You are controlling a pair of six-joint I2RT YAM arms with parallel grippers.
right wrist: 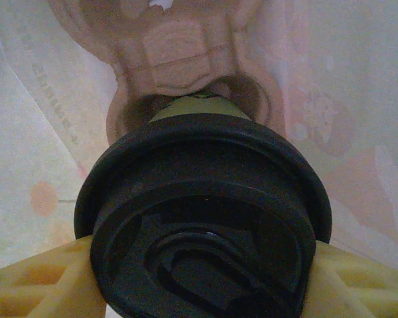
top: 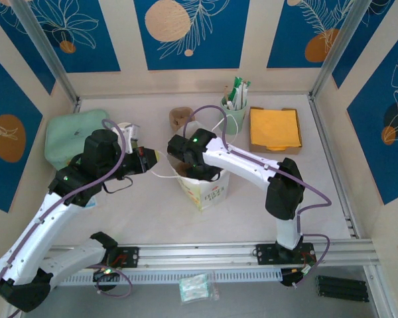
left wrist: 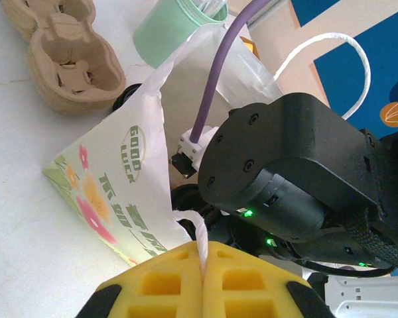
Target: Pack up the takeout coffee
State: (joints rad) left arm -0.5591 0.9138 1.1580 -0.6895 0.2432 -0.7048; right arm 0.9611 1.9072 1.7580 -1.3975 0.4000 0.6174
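Observation:
The takeout coffee (right wrist: 203, 218) fills the right wrist view, its black lid toward the camera and a strip of green side (right wrist: 198, 106) beyond it. My right gripper (right wrist: 202, 281) is shut on it, a yellow finger (right wrist: 33, 285) on each flank. It hangs inside the white paper bag (top: 205, 189), over a cardboard cup carrier (right wrist: 176, 56) at the bag's bottom. My left gripper (left wrist: 203, 262) is shut on the bag's white rope handle (left wrist: 200, 232), just left of the bag (left wrist: 119, 179). From above, my left gripper (top: 146, 161) is left of the bag's mouth and my right gripper is down inside it.
A second cardboard carrier (top: 181, 118) lies behind the bag. A green cup of sachets (top: 234, 116) and an orange napkin box (top: 274, 129) stand at the back right. A pale green pouch (top: 73, 136) lies at the back left. Walls close in on three sides.

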